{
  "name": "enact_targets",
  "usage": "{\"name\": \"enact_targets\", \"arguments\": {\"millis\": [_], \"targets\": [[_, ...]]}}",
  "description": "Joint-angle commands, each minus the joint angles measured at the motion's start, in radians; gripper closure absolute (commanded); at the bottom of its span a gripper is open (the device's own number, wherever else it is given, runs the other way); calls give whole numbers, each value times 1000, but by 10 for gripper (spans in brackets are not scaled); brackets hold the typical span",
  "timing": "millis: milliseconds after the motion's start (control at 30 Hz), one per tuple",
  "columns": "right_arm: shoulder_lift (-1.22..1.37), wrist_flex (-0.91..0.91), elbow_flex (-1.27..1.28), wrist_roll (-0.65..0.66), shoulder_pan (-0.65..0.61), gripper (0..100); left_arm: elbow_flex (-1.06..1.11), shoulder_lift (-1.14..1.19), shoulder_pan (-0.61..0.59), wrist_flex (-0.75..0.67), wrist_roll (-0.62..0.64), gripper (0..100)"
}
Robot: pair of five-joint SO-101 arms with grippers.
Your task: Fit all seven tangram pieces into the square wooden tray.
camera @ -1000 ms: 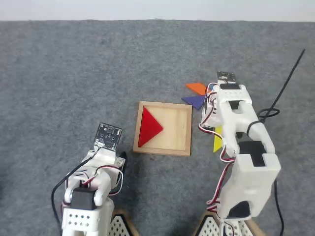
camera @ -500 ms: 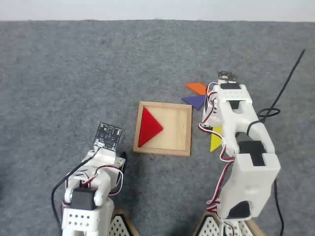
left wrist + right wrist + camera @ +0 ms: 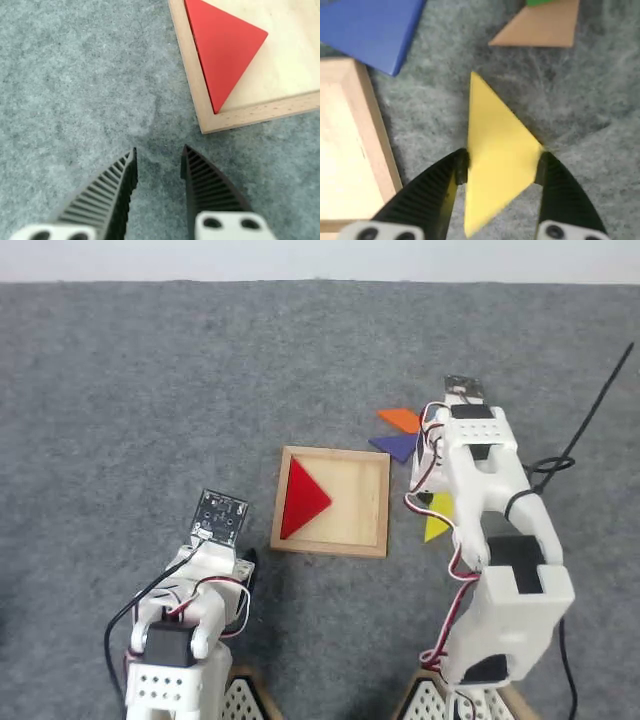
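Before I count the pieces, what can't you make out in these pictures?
Green piece: right wrist view, cut off by the picture's edge; shape unknown.
Yellow triangle: high view, partly under the right arm.
Blue piece: right wrist view, cut off by the edge.

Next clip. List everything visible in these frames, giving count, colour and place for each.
wooden tray: one, pale wood, mid-table on the carpet
red triangle: one, red, inside the tray along its left side
yellow triangle: one, yellow, right of the tray
blue piece: one, blue, by the tray's far right corner
orange piece: one, orange, just beyond the blue piece
tan piece: one, tan, beyond the yellow triangle
green piece: one, green, an edge showing at the tan piece
carpet: one, grey, covering the table
left gripper: one, black fingers, open over carpet by the tray's near left corner
right gripper: one, black fingers, closed on the yellow triangle
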Motion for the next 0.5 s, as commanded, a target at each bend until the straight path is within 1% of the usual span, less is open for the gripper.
{"name": "enact_targets", "arguments": {"millis": [0, 167, 300, 433, 467], "targets": [[-87, 13, -2, -11, -8, 805, -10, -20, -5, 3, 8, 863], [-107, 13, -2, -14, -18, 805, -10, -20, -5, 3, 8, 863], [-107, 41, 0, -9, 4, 795, -10, -20, -5, 3, 8, 863], [-96, 71, 8, 25, -10, 712, -10, -20, -5, 3, 8, 863], [-96, 67, 17, 25, -21, 705, -10, -20, -5, 3, 8, 863]]}}
